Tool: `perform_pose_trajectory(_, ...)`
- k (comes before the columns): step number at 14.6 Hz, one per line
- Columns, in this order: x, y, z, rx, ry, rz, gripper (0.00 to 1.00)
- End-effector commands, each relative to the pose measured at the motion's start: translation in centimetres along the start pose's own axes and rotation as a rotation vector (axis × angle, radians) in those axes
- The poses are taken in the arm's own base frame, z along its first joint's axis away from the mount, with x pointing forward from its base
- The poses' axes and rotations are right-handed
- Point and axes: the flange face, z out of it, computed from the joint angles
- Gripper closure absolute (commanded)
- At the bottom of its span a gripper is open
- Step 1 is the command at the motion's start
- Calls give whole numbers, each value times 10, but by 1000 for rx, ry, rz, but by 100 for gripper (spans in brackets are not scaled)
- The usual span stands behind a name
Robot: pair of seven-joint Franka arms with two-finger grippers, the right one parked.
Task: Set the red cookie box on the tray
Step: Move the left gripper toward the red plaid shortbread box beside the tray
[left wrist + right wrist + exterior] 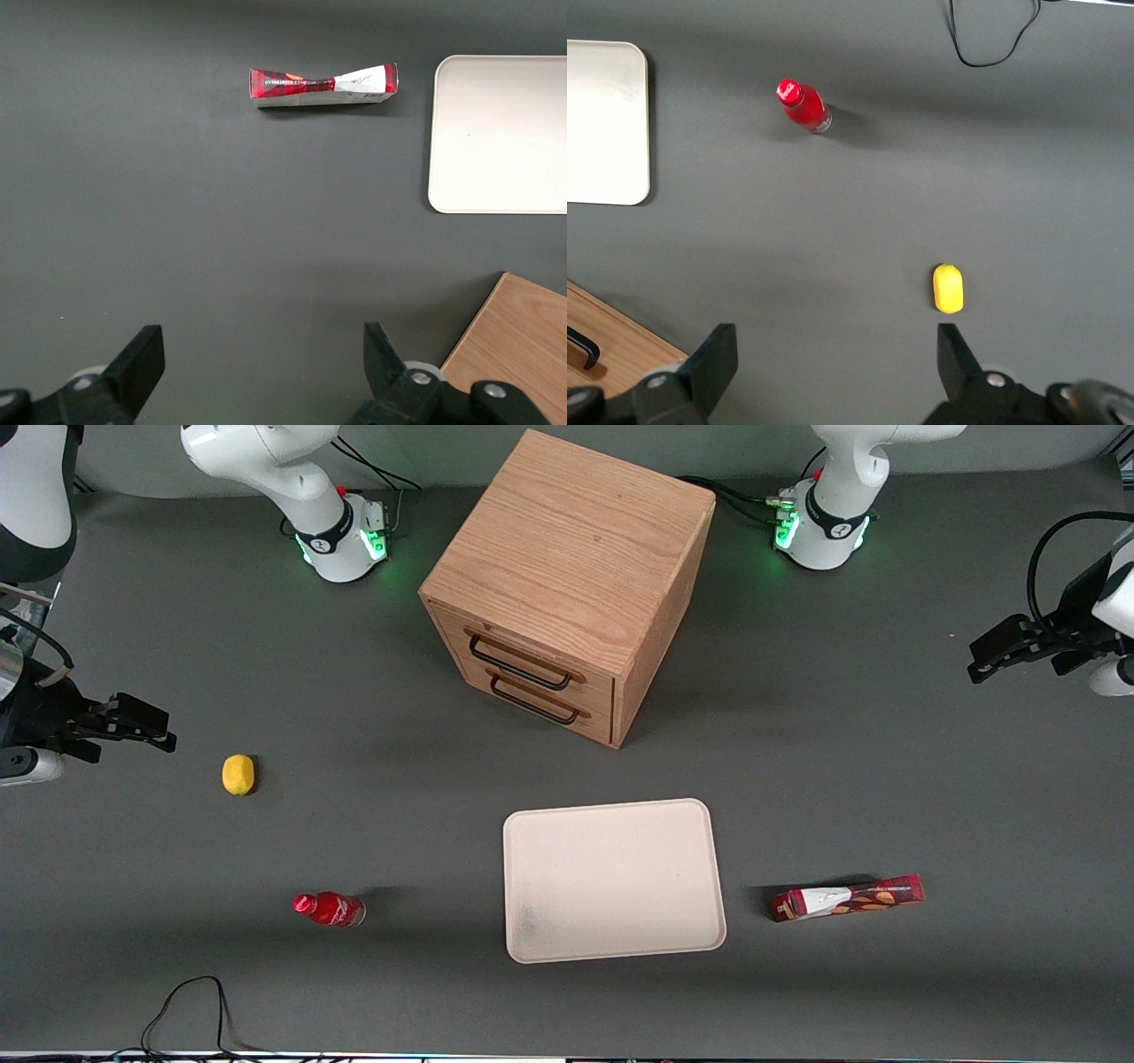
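The gripper [261,372] has its two black fingers [137,359] spread wide apart with nothing between them but bare grey table [886,779]; it holds nothing and touches nothing. In the front view the same gripper [979,662] hangs above the table at the working arm's end, its fingers pointing almost straight down at the table, and the arm's black wrist and white link show only at the edge of that view (the rest of the arm runs out of sight). The red cookie box [847,898] lies flat on the table, well apart from the gripper and nearer to the front camera than it, its long side running along the table's length; a white patch and cookie pictures show on its upper face. It lies beside the tray [611,881], toward the working arm's end, with a strip of bare table between them, not touching. The tray is flat and carries nothing. A wooden drawer cabinet [567,576] stands farther from the front camera than the tray, with two dark handles on its front. Toward the parked arm's end lie a small red bottle [330,909] and a yellow lemon [237,774].
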Motion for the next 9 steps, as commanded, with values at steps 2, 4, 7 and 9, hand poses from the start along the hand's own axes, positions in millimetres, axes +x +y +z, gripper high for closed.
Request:
perform_pose_trajectory(2, -6, -2, -6, -9, -4, -14, 0)
perform_pose_trajectory(4, -5, -2, -5, -9, -6, -14, 0)
perform_pose_trajectory(7, -5, -2, -4, -6, -7, -15, 0)
perform_pose_trajectory(9, -2, -1, -2, -4, -8, -14, 0)
